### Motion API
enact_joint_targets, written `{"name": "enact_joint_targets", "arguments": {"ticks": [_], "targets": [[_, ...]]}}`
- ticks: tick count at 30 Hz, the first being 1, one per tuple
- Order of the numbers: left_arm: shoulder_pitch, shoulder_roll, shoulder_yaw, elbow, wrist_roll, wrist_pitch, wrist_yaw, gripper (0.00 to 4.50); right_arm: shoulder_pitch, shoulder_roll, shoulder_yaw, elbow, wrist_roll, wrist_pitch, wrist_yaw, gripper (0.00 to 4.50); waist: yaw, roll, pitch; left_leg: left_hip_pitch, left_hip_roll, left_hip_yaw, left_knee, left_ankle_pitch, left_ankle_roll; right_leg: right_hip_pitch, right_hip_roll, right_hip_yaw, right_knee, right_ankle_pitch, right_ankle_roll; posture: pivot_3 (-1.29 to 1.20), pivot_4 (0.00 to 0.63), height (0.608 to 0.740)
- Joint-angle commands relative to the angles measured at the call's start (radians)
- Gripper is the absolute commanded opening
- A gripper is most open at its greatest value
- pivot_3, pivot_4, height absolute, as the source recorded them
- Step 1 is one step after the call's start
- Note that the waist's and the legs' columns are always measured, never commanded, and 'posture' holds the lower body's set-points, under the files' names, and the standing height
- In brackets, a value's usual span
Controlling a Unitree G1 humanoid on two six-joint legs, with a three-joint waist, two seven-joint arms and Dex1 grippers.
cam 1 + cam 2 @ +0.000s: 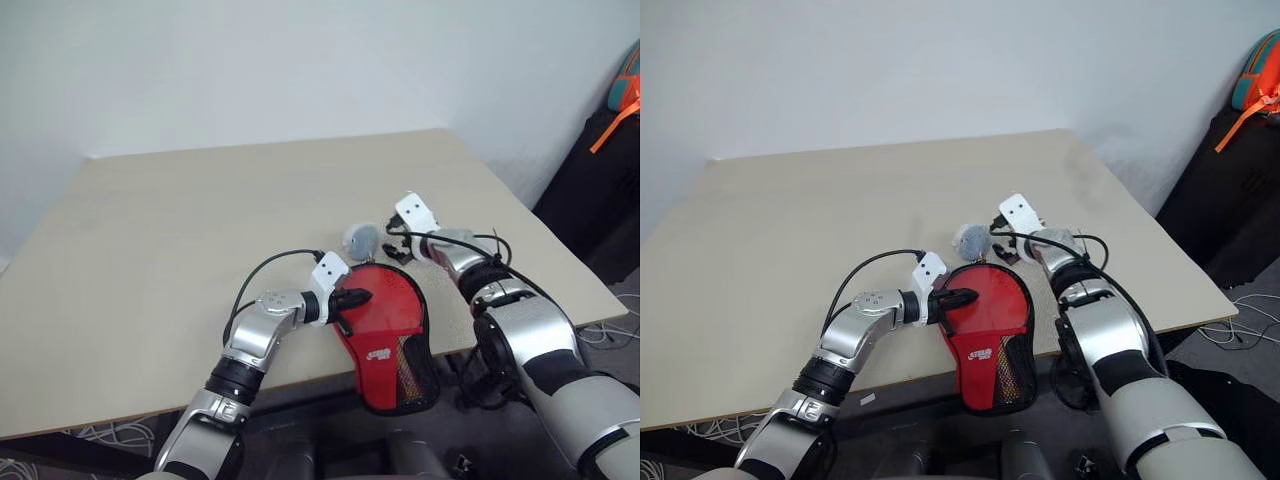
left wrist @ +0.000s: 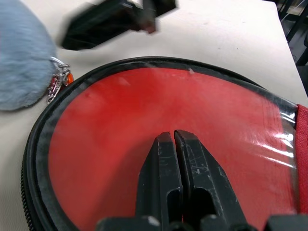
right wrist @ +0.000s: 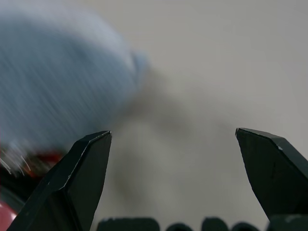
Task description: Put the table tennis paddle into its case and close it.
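The left jaws (image 1: 352, 297), black and pressed together with nothing between them, rest their tips on the red paddle-shaped fabric case (image 1: 388, 335) with its black zipper rim and black mesh end. The case lies under and just ahead of these jaws at the near edge of the pale wooden desk (image 1: 200, 220), its mesh end hanging past the edge. Through a clear glossy panel of the case, the left wrist view shows the round red rubber face of the table tennis paddle (image 2: 144, 125) inside. A fluffy pale bluish-grey lump (image 1: 361, 238) sits just beyond the case, close beside the right jaws (image 1: 399, 243), which stand wide and empty
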State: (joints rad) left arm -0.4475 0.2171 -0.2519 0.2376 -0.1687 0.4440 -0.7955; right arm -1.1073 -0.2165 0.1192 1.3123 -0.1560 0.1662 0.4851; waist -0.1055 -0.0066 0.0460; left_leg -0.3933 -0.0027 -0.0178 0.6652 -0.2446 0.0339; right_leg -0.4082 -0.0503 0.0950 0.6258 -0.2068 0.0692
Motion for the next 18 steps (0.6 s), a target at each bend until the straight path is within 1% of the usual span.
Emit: {"name": "enact_joint_targets", "arguments": {"ticks": [1,7,9,12,18], "targets": [[-0.036,-0.005,-0.001,-0.006,-0.003,-0.024,-0.017,0.00,-0.006,-0.044,-0.003,-0.110,0.003,0.019,0.045,4.47,-0.001,0.001,0.000,0.000,0.000,0.000,0.000,0.000,0.000,0.000,0.000,0.000,0.000,0.000,0.000,0.00,0.000,0.740],[-0.041,-0.003,-0.014,0.005,0.001,-0.028,-0.044,0.00,0.009,-0.098,-0.024,-0.235,0.018,0.085,0.057,4.47,-0.001,0.003,0.000,0.000,0.000,0.000,0.000,0.000,0.000,0.000,0.000,0.000,0.000,0.000,0.000,0.00,0.000,0.740],[-0.045,-0.002,-0.017,0.017,0.005,-0.033,-0.051,0.00,-0.024,-0.097,-0.048,-0.251,0.035,0.092,0.036,4.47,-0.001,0.003,0.000,0.000,0.000,0.000,0.000,0.000,0.000,0.000,0.000,0.000,0.000,0.000,0.000,0.00,0.000,0.740],[-0.049,-0.001,-0.023,0.027,0.007,-0.037,-0.059,0.00,-0.084,-0.071,-0.080,-0.230,0.059,0.080,0.005,4.47,-0.001,0.003,0.000,0.000,0.000,0.000,0.000,0.000,0.000,0.000,0.000,0.000,0.000,0.000,0.000,0.00,0.000,0.740],[-0.038,-0.002,-0.024,0.021,0.012,-0.033,-0.063,0.00,-0.192,0.036,-0.122,-0.108,0.082,0.004,-0.070,4.47,-0.003,0.004,0.000,0.000,0.000,0.000,-0.001,0.000,0.000,0.000,0.000,0.000,0.000,0.000,0.000,0.00,0.000,0.740]]}}
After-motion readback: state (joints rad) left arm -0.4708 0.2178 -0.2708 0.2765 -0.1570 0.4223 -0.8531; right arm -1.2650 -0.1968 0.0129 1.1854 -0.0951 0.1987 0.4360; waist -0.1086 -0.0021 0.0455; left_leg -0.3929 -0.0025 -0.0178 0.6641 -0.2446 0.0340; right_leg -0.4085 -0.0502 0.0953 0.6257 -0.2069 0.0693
